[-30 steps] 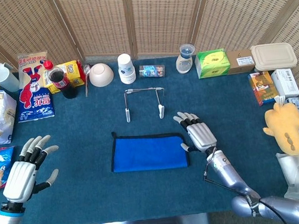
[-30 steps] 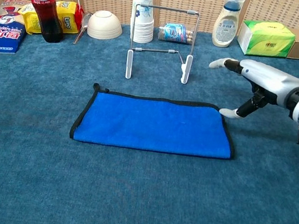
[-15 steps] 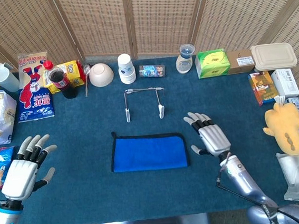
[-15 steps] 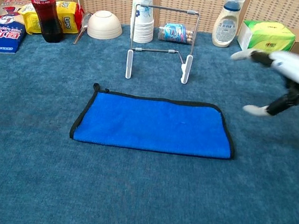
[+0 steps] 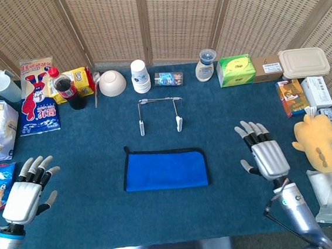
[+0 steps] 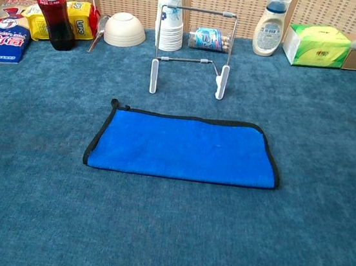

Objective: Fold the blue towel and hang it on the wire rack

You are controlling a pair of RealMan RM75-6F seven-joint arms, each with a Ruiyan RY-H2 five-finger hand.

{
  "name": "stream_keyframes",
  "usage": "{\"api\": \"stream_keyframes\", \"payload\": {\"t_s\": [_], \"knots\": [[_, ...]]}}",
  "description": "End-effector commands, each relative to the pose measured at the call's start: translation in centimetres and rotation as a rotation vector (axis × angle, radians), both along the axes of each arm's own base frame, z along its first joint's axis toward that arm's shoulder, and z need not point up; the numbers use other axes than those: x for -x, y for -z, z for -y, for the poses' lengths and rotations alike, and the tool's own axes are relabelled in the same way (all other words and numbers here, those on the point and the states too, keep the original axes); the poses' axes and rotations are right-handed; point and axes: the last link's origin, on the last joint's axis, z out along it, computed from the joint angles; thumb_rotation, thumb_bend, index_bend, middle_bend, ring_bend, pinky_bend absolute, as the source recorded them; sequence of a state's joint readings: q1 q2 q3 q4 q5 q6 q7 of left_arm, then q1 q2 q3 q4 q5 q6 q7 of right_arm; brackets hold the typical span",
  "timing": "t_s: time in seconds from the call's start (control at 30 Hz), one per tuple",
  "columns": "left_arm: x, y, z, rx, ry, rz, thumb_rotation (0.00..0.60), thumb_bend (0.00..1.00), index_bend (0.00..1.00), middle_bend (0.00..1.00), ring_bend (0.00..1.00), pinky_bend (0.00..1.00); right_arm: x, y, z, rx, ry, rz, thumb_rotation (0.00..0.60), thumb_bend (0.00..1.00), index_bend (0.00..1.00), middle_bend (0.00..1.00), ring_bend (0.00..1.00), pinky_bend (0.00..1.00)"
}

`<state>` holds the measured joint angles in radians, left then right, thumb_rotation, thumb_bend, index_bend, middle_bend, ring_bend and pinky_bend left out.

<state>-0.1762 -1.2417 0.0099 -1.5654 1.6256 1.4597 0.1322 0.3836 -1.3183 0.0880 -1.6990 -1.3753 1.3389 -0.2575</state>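
Blue-carpeted table (image 5: 105, 224) backed by woven screens, clutter lined along its far and side edges. Now pulled well clear to the right of the blue towel (image 5: 165, 169): right hand (image 5: 268, 156), fingers spread, holding nothing, no longer at the towel's right edge as a second ago. Left hand (image 5: 24, 192) likewise spread and empty, far left of the towel. Towel lying flat, folded once by the look of it, just in front of the wire rack (image 5: 160, 114). Reads as a pause between folds. Plenty of bare carpet around the towel; yellow plush toy (image 5: 317, 141) close beside the right hand
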Motion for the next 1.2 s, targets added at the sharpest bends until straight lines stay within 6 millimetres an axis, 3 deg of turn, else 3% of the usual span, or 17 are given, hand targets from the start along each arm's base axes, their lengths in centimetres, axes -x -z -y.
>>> {"api": "stream_keyframes", "payload": {"t_s": [0.03, 0.3, 0.57, 0.87, 1.2], "knots": [[0.5, 0.1, 0.3, -0.004, -0.016, 0.01, 0.6, 0.26, 0.24, 0.12, 0.0, 0.0, 1.3, -0.5, -1.4, 0.053, 0.002, -0.067, 0.6, 0.29, 0.09, 0.04, 0.0, 0.0], [1.7, 0.4, 0.5, -0.024, -0.022, 0.004, 0.6, 0.26, 0.25, 0.14, 0.0, 0.0, 3.4, -1.3, -3.7, 0.093, 0.062, -0.091, 0.6, 0.29, 0.1, 0.04, 0.0, 0.0], [2.2, 0.5, -1.4, -0.008, 0.07, -0.059, 0.6, 0.26, 0.27, 0.16, 0.0, 0.0, 5.1, -2.0, -4.9, 0.097, 0.128, -0.059, 0.6, 0.29, 0.1, 0.04, 0.0, 0.0], [0.6, 1.7, -4.6, 0.071, 0.225, -0.142, 0.6, 0.26, 0.26, 0.16, 0.0, 0.0, 5.4, -2.7, -5.8, 0.114, 0.149, -0.018, 0.6, 0.29, 0.09, 0.04, 0.0, 0.0], [-2.2, 5.8, -8.9, 0.185, 0.391, -0.224, 0.6, 0.23, 0.13, 0.06, 0.0, 0.0, 5.7, -3.8, -6.6, 0.135, 0.176, 0.012, 0.6, 0.29, 0.09, 0.04, 0.0, 0.0]]}}
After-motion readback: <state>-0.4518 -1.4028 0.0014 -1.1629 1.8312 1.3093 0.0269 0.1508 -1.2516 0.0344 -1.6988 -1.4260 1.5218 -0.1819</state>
